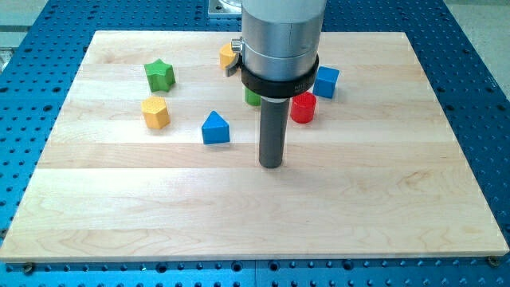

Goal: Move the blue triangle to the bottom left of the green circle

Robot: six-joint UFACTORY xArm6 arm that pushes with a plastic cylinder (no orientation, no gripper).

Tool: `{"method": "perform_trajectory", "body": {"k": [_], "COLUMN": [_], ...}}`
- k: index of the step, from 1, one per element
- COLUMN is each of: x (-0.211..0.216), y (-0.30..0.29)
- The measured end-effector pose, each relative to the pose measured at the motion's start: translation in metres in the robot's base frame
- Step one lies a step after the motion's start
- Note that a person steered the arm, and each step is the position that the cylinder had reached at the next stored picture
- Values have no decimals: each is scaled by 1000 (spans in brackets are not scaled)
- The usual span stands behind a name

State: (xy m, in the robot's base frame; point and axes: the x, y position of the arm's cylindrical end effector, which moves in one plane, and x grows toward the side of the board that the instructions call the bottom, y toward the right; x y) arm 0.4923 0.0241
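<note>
The blue triangle [215, 127] lies on the wooden board, left of centre. The green circle [253, 97] is up and to the right of it, mostly hidden behind the arm's grey body; only a small green edge shows. My tip [271, 164] rests on the board to the right of and slightly below the blue triangle, about a block's width apart from it, and below the green circle.
A green star [159, 75] and a yellow hexagon [156, 112] lie at the view's left. A yellow block [229, 55] peeks out left of the arm. A red cylinder [303, 108] and a blue cube [325, 81] lie right of the arm. The board [255, 207] sits on a blue perforated table.
</note>
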Motion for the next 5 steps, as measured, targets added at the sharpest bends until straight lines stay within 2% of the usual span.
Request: {"method": "perform_trajectory", "body": {"k": [2,3,4,5], "x": [0,8,12,9], "y": [0,-39,-166,-178]}}
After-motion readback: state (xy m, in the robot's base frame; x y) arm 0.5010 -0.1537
